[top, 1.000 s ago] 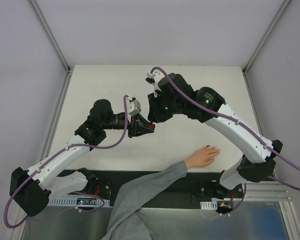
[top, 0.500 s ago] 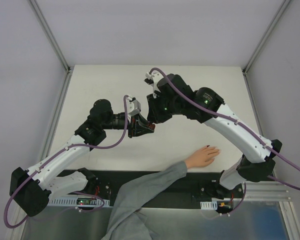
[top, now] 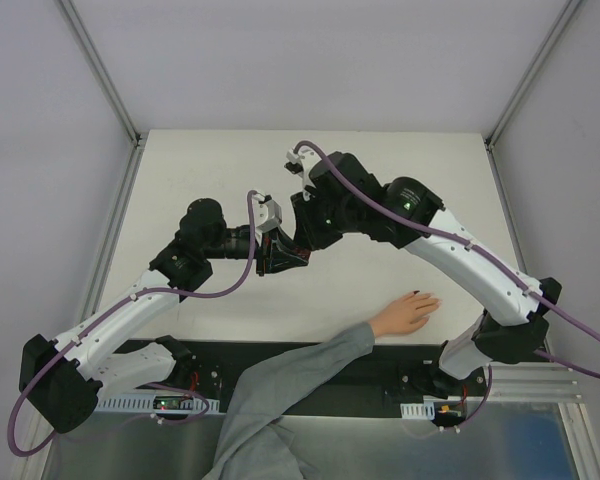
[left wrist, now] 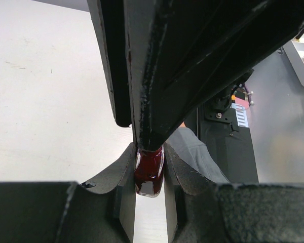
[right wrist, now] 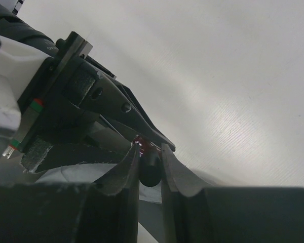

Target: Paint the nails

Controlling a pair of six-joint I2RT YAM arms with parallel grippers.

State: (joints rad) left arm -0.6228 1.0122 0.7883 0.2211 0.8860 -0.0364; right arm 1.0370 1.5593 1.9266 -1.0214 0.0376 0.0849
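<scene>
Left wrist view, left hand (left wrist: 149,158) clenched on red bottle (left wrist: 149,177), right hand (right wrist: 150,153) grasping its black cap (right wrist: 150,173)

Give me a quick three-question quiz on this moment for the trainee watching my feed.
1. True or false: the left gripper is shut on the dark red bottle.
2. Pick one: the right gripper is closed on A) the bottle's black cap, B) a cloth, C) nothing.
3. Fill in: the bare hand lies flat on the table, near the ___ arm's base.

Key: 1 true; 2 A; 3 right.
</scene>
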